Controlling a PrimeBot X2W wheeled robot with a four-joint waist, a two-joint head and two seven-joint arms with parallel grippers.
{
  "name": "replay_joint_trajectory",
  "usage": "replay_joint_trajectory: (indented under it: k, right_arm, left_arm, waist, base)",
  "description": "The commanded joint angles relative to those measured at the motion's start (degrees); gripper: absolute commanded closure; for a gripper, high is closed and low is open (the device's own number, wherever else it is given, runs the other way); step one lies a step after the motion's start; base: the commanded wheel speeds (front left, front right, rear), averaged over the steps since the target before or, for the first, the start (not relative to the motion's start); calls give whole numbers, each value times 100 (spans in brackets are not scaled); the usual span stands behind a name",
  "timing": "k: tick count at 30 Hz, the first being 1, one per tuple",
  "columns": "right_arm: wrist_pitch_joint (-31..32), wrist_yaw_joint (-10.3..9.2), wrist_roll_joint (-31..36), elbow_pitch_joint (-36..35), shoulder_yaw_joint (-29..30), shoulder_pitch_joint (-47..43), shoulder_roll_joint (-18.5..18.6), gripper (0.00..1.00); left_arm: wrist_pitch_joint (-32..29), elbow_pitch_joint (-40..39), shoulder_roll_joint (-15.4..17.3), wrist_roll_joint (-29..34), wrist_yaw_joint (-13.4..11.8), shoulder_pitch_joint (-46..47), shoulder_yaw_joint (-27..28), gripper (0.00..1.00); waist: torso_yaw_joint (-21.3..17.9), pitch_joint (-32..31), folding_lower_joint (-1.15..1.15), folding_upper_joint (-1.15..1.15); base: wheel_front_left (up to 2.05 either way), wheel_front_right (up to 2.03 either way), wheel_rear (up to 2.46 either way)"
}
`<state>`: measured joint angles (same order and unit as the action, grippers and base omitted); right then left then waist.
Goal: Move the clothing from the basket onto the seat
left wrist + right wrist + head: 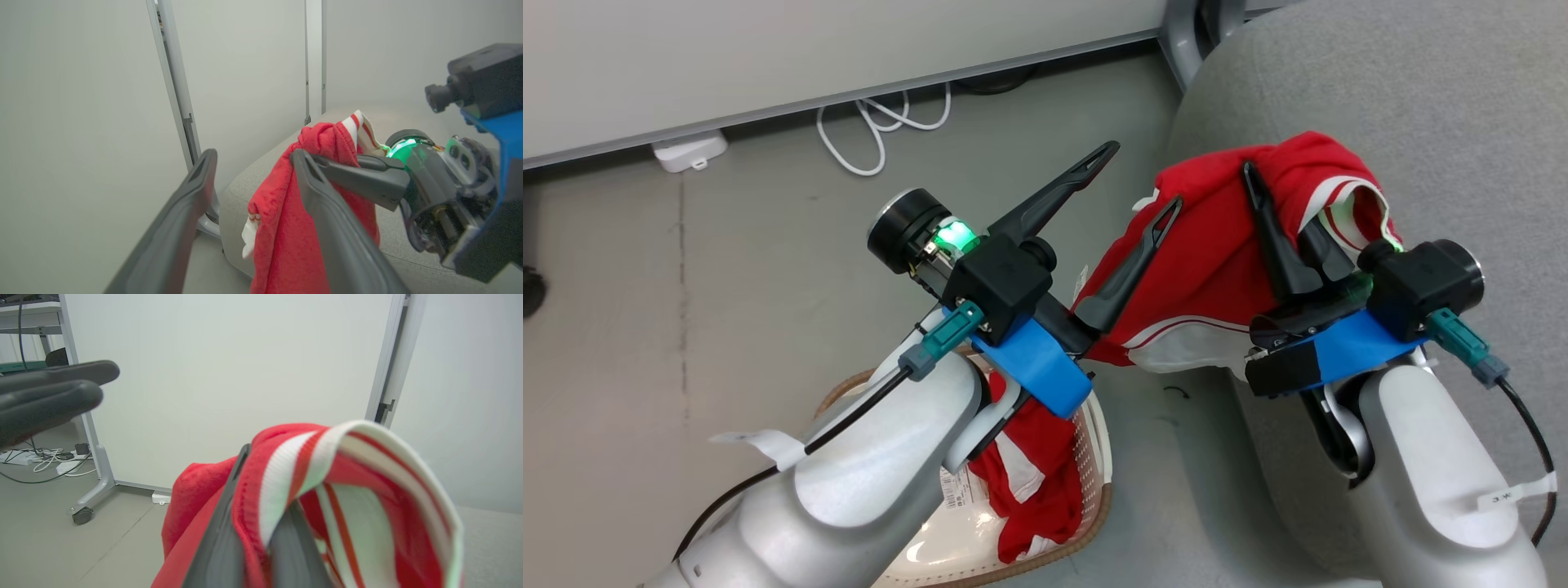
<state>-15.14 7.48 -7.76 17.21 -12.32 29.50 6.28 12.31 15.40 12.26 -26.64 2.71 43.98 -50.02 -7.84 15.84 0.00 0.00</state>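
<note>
One red garment (1209, 269) with white stripes hangs at the left edge of the grey sofa (1421, 122). My right gripper (1278, 204) is shut on its bunched top near the striped cuff (359, 465). My left gripper (1134, 184) stands open just left of this garment; one of its fingers (327, 220) crosses in front of the cloth, and nothing sits between them. A second red garment (1033, 482) lies in the cream basket (1097, 498) at the bottom, partly hidden by my left forearm. In the left wrist view the held garment (282, 237) droops beside the sofa (241, 188).
Grey floor lies left of the sofa, with a white cable (874, 131) and a white power block (690, 151) along the wall panel. A panel post on a caster foot (88, 506) stands near the sofa's corner. A label sticker (957, 490) shows inside the basket.
</note>
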Motion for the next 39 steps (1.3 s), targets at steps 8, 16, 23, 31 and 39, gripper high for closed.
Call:
replay_joint_trajectory:
  k: [8,16,23,31,39]
  right_arm:
    - [-2,3,21,-307,471,-343,-106,100]
    - [-2,3,53,-488,700,-649,-146,100]
    - [-2,3,65,-664,836,-652,-195,100]
    - [-2,3,146,-987,1165,86,46,100]
    - [-2,3,168,-1194,1798,1267,537,100]
  left_arm:
    - [93,31,81,112,-36,-53,-85,0]
    - [139,99,80,159,-48,-58,-166,0]
    - [179,136,81,139,-42,-89,-177,0]
    - [200,46,129,219,-129,61,-134,0]
    - [116,-140,277,383,-157,341,-140,0]
  waist:
    - [-590,213,0,0]
    - [-840,266,0,0]
    - [-833,303,0,0]
    - [-747,653,0,0]
    - [-677,1419,0,0]
  base:
    - [0,0,0]
    - [0,0,0]
    - [0,0,0]
    - [0,0,0]
    - [0,0,0]
